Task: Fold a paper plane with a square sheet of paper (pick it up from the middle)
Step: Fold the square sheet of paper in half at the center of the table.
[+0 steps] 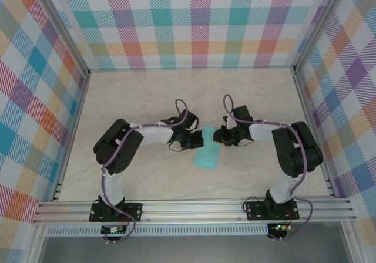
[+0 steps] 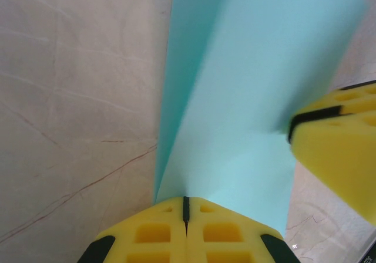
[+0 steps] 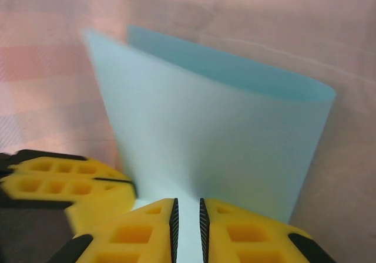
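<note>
Bench [image 1: 147,98], pale and marbled, spreads wide under everything, with the work gathered into one spot near its middle, a little toward the near rail. Left arm [image 1: 120,148] and right arm [image 1: 296,148] mirror each other. Each rises from its base on that rail, bends sharply at a raised elbow out to its own side, then reaches inward and low, so the two wrists meet almost nose to nose. That pose, I'd judge, lets the left pinch the paper while the right works close beside it.

Between them is the square sheet of paper [image 1: 208,155], turquoise, bent over on itself into a soft loop, not a crisp crease. The two layers come together at the gripped side and bow apart farther out. From above it reads as a slanted strip running from the wrists toward the near rail. Whether its free end touches the bench I cannot tell.

Left end effector [image 2: 185,199] is clamped tight, pads together on the sheet's edge. Right end effector [image 3: 187,201], just beside it, stands at a narrow slit without pinching the paper, so only the left holds the sheet. Pinching the layers matched like this looks meant to line up the edges for the first centre fold.
</note>
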